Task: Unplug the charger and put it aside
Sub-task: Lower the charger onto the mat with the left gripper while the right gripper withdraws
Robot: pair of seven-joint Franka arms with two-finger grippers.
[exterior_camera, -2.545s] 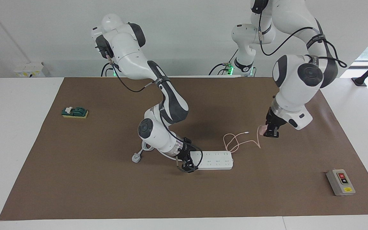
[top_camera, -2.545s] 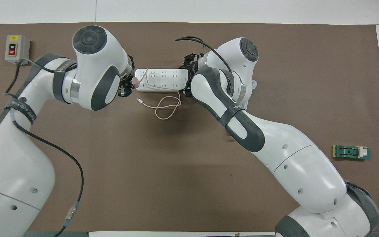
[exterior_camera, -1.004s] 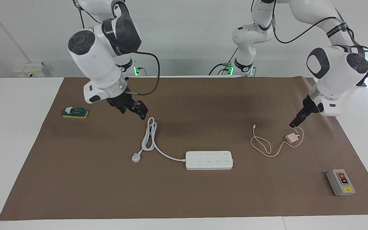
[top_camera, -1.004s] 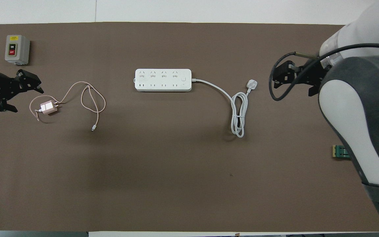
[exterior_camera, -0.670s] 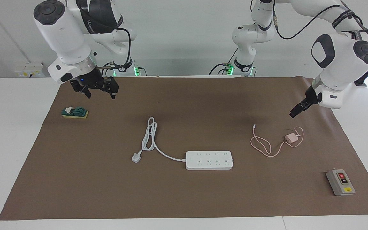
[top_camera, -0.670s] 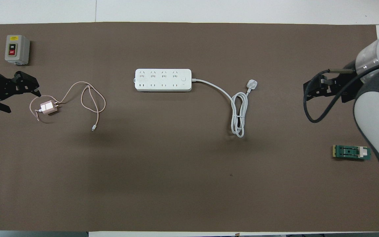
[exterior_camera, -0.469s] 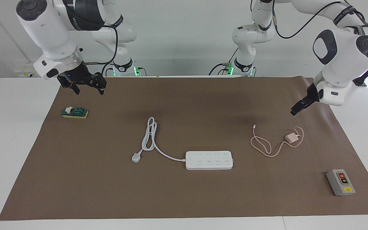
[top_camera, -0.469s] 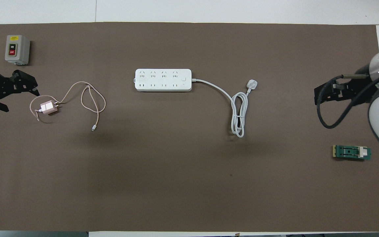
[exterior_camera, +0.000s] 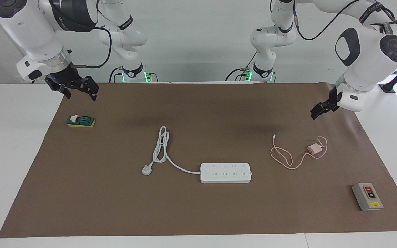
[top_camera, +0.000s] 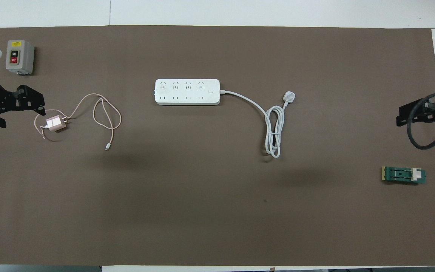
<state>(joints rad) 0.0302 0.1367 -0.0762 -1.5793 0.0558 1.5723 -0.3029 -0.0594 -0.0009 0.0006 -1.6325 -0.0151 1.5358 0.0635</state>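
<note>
The pale-pink charger [exterior_camera: 312, 148] lies on the brown mat toward the left arm's end, unplugged, with its thin pink cable [exterior_camera: 283, 156] looped beside it. It also shows in the overhead view [top_camera: 54, 123]. The white power strip [exterior_camera: 225, 172] lies mid-table with no plug in it, and shows in the overhead view too [top_camera: 187, 91]. My left gripper [exterior_camera: 317, 112] is open and empty, raised over the mat by the charger. My right gripper [exterior_camera: 79, 93] is open and empty, raised over the mat's edge at the right arm's end.
The strip's thick white cord and plug [exterior_camera: 157, 151] lie coiled toward the right arm's end. A grey switch box with a red button [exterior_camera: 367, 197] stands farther from the robots than the charger. A small green and yellow switch [exterior_camera: 80, 121] lies under the right gripper.
Both grippers have risen and drawn back toward their own ends of the table. The charger and cable have moved from beside the power strip toward the left arm's end; the strip has not moved.
</note>
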